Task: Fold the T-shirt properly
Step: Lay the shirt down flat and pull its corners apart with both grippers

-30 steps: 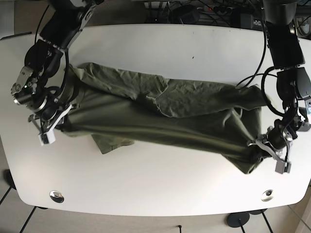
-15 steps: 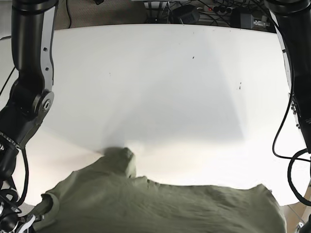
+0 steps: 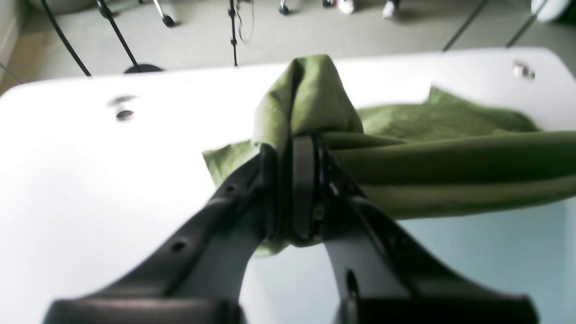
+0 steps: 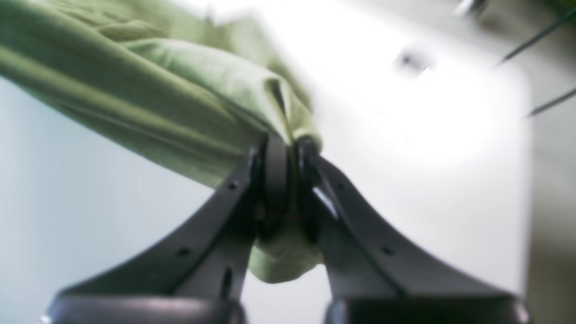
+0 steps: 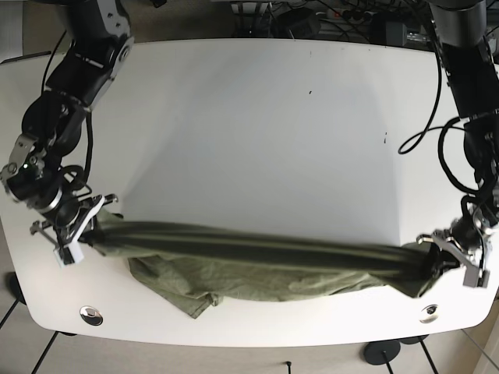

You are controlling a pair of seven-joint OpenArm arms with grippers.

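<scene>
Since half a second ago, when the green cloth filled the bottom of the base view close to the camera, the T-shirt has dropped back to the near part of the table, stretched in a long band between the two grippers. A second ago it lay crumpled across the table's middle; now that area is bare white.

The table is a smooth, glossy white slab with rounded corners and a metal fitting near each front corner. The T-shirt is olive-green woven cloth, matte and finely wrinkled. Its upper edge is pulled into a taut, rope-like roll running from one gripper to the other, while looser fabric sags below that roll and spreads on the table toward the front edge, with a crumpled corner nearest the camera.

The right gripper, at the left end of the band in the base view, has its dark curved fingers pressed together on a bunched fold of the cloth; a small lump of fabric bulges out beneath the pads. The left gripper, at the band's other end, is likewise pinched tight on gathered cloth, with a peaked tuft standing up beyond its fingertips and the taut roll leading away to its side.
</scene>
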